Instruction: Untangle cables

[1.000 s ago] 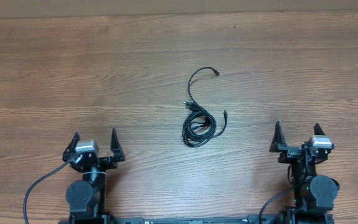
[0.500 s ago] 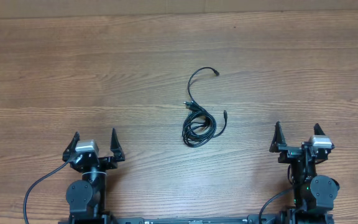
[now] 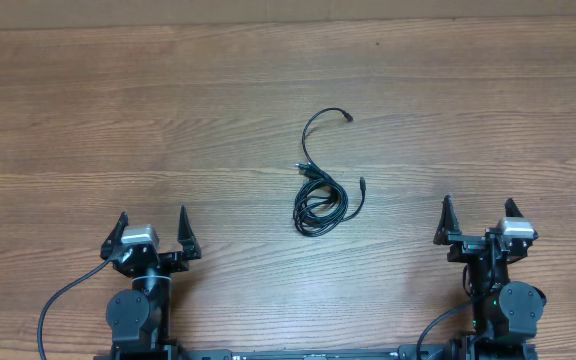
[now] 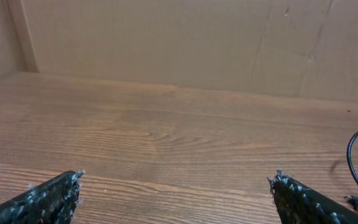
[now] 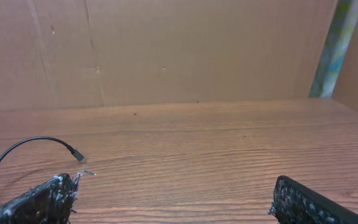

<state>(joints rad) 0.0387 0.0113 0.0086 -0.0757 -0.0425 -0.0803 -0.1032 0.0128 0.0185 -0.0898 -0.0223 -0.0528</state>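
Wood-grain table (image 3: 88, 110). My left gripper (image 3: 152, 214) and right gripper (image 3: 478, 202) sit low in frame, fingers spread wide, holding nothing. Cables (image 3: 316, 190) lie centre frame, well apart from both, as one knotted coil. Its long axis runs up-frame and a plugged tail arches toward upper right. My read: untangling not yet begun.

Overhead view: fixed, looking straight down on the table (image 3: 168, 120), arm bases (image 3: 133, 310) at the frame's lower edge. Left wrist view: well above the tabletop, facing the far cardboard wall (image 4: 166, 43); cables (image 4: 348, 155) at its right edge. Right wrist view: similarly high, facing that wall; apparently the same cables at its left edge.
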